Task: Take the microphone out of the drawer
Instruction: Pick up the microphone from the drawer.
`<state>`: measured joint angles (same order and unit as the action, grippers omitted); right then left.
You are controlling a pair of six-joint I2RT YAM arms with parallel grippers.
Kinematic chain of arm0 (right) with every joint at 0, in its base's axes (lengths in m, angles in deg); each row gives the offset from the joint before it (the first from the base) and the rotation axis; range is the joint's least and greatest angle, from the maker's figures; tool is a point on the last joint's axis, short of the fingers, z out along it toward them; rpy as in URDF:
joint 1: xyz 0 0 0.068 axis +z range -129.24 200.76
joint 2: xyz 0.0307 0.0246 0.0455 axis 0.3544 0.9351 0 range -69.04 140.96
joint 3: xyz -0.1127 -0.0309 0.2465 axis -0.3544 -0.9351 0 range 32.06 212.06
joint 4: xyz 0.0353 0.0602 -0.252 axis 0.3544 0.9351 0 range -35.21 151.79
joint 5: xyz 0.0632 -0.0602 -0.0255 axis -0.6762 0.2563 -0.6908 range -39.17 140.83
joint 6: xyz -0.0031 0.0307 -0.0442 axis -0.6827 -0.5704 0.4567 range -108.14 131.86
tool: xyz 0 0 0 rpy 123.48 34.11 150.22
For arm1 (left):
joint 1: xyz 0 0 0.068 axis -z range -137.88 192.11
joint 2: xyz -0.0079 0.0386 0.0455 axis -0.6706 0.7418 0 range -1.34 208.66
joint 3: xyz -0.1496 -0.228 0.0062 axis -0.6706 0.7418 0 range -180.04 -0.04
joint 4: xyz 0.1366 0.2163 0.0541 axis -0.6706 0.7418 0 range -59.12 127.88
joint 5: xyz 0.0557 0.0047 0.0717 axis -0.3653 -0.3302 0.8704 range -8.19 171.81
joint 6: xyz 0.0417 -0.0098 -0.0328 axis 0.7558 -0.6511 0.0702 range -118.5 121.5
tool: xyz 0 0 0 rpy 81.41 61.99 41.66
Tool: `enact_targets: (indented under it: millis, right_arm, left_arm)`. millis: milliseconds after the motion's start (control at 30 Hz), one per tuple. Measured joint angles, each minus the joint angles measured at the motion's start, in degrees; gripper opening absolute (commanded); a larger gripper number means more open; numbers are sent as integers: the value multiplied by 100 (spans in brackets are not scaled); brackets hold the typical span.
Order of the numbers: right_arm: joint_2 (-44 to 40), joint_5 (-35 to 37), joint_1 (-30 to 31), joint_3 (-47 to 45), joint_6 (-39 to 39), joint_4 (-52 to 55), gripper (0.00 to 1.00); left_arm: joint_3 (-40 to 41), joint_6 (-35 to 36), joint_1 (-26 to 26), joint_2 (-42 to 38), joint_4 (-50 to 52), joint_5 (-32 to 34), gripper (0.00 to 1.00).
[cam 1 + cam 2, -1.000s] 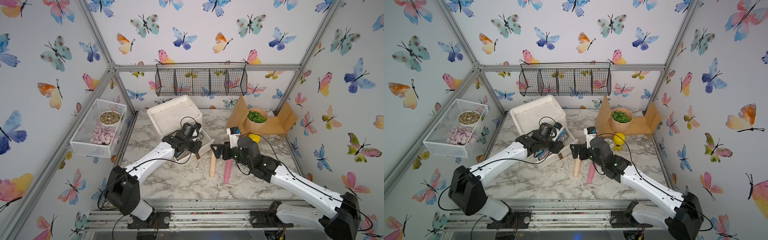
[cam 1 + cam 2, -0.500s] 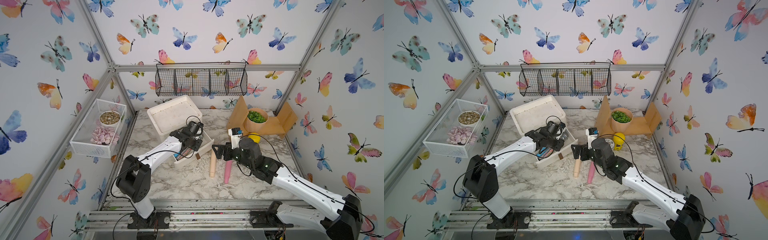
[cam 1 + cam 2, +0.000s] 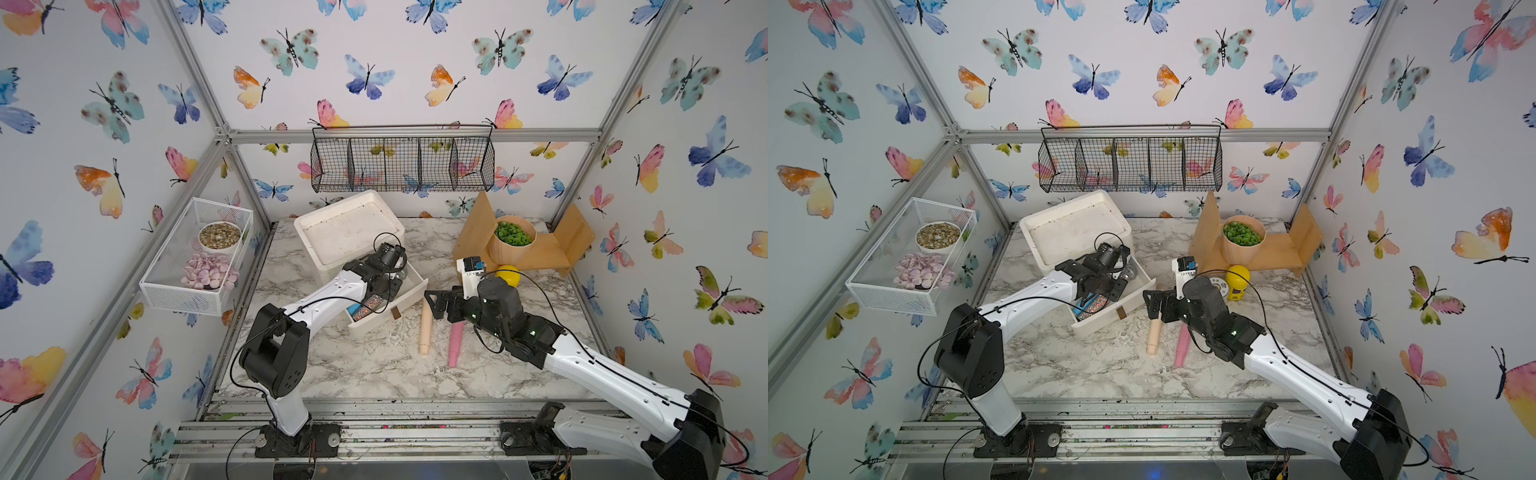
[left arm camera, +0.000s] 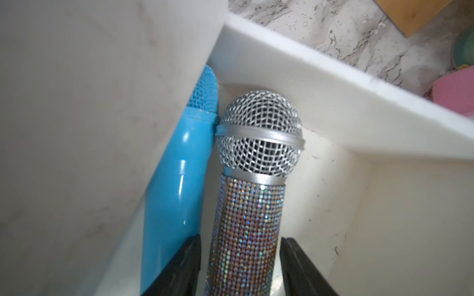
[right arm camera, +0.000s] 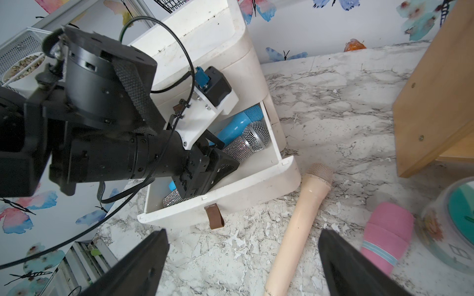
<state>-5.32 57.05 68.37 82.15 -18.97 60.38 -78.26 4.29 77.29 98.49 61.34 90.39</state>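
A white drawer stands pulled out of its white cabinet. Inside lie a glitter microphone with a silver mesh head and a blue microphone, side by side. My left gripper reaches down into the drawer, part open around the glitter microphone's handle, one finger on each side. In both top views the left gripper hides part of the handle. My right gripper hovers open over the table in front of the drawer, holding nothing; a top view shows it just right of the drawer.
A beige microphone and a pink microphone lie on the marble table beside my right gripper. Behind it are a yellow object, a round clock and a wooden stand with a green plant pot. Wire baskets hang on the walls.
My left arm has reached forward and lowered its gripper into the drawer, onto the glitter microphone. The right arm has barely moved.
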Motion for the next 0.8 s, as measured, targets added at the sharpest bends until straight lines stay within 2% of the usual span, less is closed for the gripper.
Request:
enact_targets:
  millis: [100, 533, 800]
  right_arm:
    - [24, 0, 0, 0, 0, -2, 98]
    - [28, 0, 0, 0, 0, -2, 98]
    - [28, 0, 0, 0, -4, -4, 98]
  left_arm:
    - [4, 9, 7, 9, -2, 31, 50]
    - [7, 140, 7, 157, -98, 70, 54]
    - [11, 269, 48, 192, -125, 79, 35]
